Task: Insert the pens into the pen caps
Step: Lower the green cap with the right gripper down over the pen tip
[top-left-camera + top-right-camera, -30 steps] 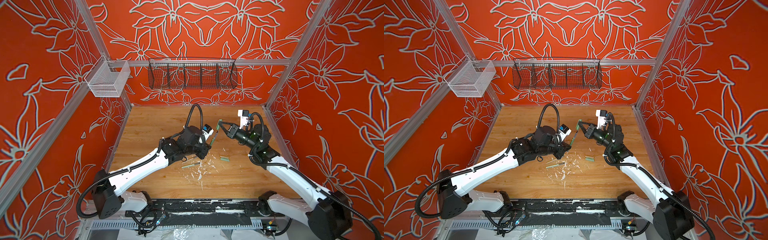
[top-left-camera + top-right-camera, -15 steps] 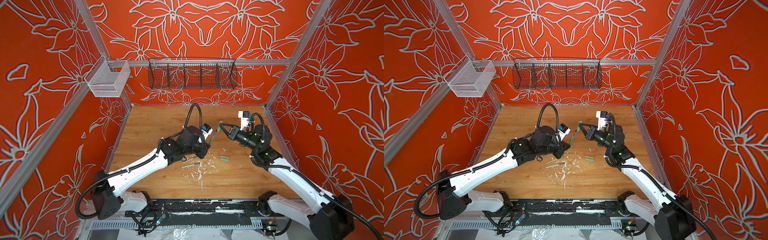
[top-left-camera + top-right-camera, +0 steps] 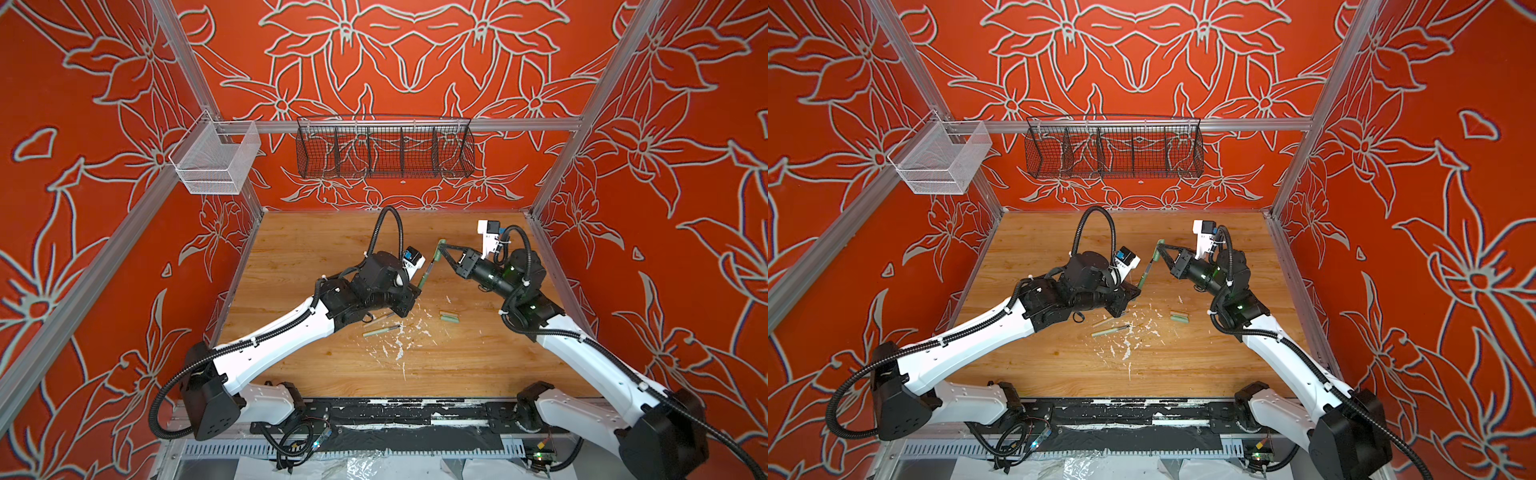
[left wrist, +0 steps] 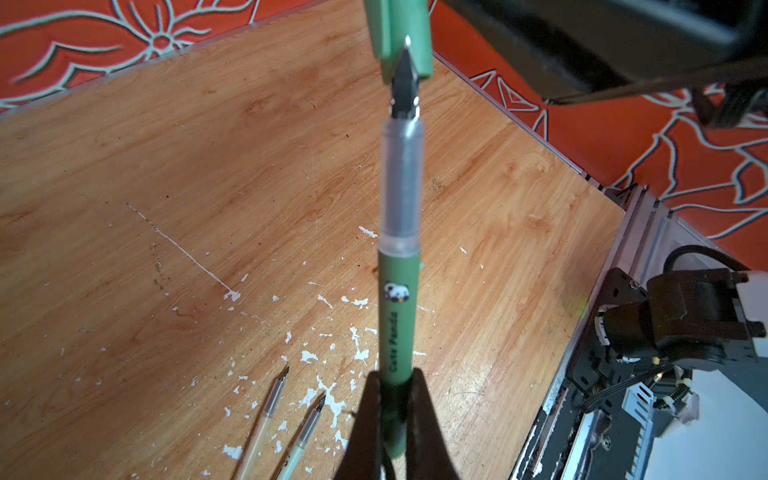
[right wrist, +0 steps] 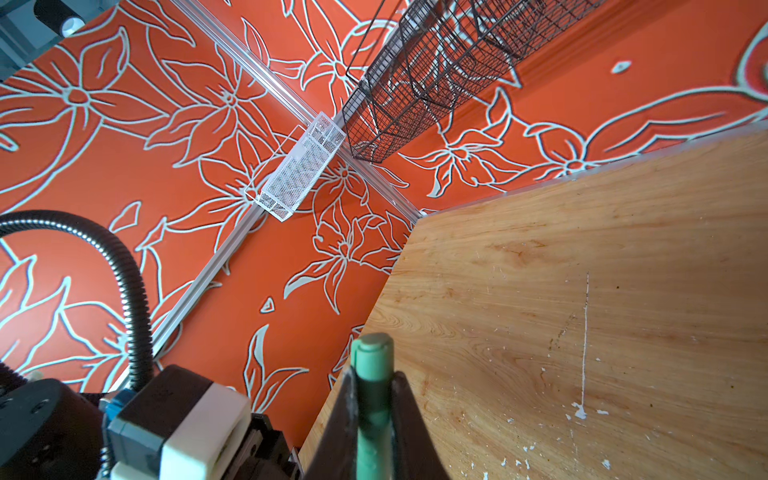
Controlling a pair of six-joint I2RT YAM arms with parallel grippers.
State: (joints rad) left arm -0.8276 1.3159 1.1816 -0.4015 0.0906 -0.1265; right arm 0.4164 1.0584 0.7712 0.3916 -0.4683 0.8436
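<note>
While the left gripper (image 4: 395, 386) clamps the green pen (image 4: 397, 316) by its barrel, the right gripper (image 5: 374, 378) pinches the green cap (image 5: 372, 349), its open end at the nib (image 4: 404, 87).

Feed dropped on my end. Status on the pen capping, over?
Left gripper shut on green pen. Right gripper shut on green cap. Nib at cap's mouth, not seated. Nothing between them; spare pens and caps lie on table.
</note>
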